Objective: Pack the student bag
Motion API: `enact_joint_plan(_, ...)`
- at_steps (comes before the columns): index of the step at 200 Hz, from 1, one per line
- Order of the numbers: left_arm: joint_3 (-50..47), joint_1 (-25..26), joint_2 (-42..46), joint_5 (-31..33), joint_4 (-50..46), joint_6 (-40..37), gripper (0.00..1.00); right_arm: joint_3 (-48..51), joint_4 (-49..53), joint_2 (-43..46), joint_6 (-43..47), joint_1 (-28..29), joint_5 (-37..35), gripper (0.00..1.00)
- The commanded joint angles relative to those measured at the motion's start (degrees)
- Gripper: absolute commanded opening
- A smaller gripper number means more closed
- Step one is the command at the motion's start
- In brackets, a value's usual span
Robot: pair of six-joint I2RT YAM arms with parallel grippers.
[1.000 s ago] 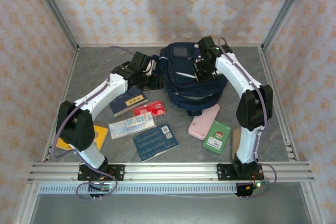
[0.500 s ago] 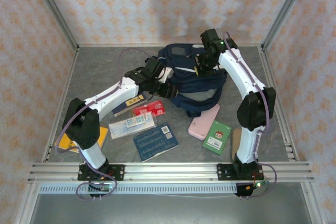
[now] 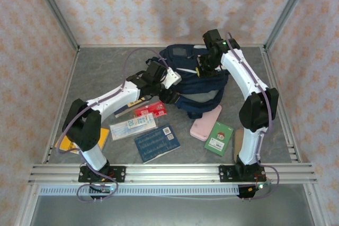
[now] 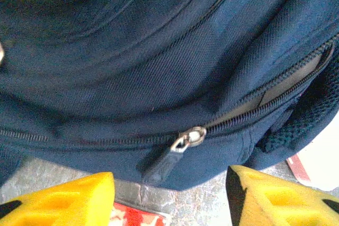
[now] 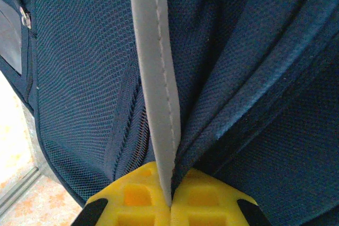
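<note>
The student bag (image 3: 192, 82), navy with a grey patch, lies at the back middle of the table. My right gripper (image 3: 204, 68) is over the bag's top right and holds it up. In the right wrist view this gripper (image 5: 170, 202) is shut on a light grey trim strip (image 5: 156, 78) of the bag, with navy mesh on both sides. My left gripper (image 3: 170, 91) is at the bag's front left edge. In the left wrist view it (image 4: 169, 199) stands open, its yellow fingertips (image 4: 58, 199) either side of a zip pull (image 4: 183, 144) on the bag (image 4: 159, 51), apart from it.
In front of the bag lie a pink case (image 3: 205, 123), a green book (image 3: 219, 138), a blue card (image 3: 157, 143), a red pack (image 3: 150, 110) and a white ruler pack (image 3: 133, 126). A yellow notebook (image 3: 66, 142) lies under the left arm. Metal frame posts and patterned walls enclose the table.
My left gripper has moved right, from beside the bag's left side to its front edge. My right gripper has risen slightly with the bag's top, and the bag's front has bunched up.
</note>
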State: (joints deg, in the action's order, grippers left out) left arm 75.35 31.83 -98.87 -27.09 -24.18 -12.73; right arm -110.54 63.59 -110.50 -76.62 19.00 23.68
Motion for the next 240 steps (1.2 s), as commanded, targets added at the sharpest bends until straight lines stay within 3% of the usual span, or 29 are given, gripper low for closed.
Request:
enact_joint_plan(1, 3.1, -0.5, -3.4, -2.4, -0.7, -5.1, 0.55, 0.1, -2.5, 4.2, 1.1, -0.1, 3.1, 0.00)
enact_joint_plan(37, 4.0, -0.5, -5.6, -1.0, -1.4, -5.8, 0.47, 0.1, -2.9, 4.1, 0.9, -0.2, 3.5, 0.00)
enact_joint_plan(82, 3.4, -1.3, -6.3, 0.8, -1.0, -5.0, 0.25, 0.1, -2.7, 4.2, 1.4, -0.7, 3.6, 0.00)
enact_joint_plan(121, 2.8, -2.0, -6.3, 1.6, -1.0, -4.7, 0.00, 0.1, -2.9, 4.0, 1.4, -0.9, 3.7, 0.00)
enact_joint_plan(205, 0.8, -7.8, -4.9, 5.7, 1.6, -0.4, 0.00, 0.9, -3.5, 4.2, 2.5, -1.0, 4.2, 0.00)
enact_joint_plan(240, 2.8, -10.4, -7.1, 13.0, 2.7, 4.9, 0.00, 1.1, -4.0, 4.2, 3.5, -1.0, 5.0, 0.00)
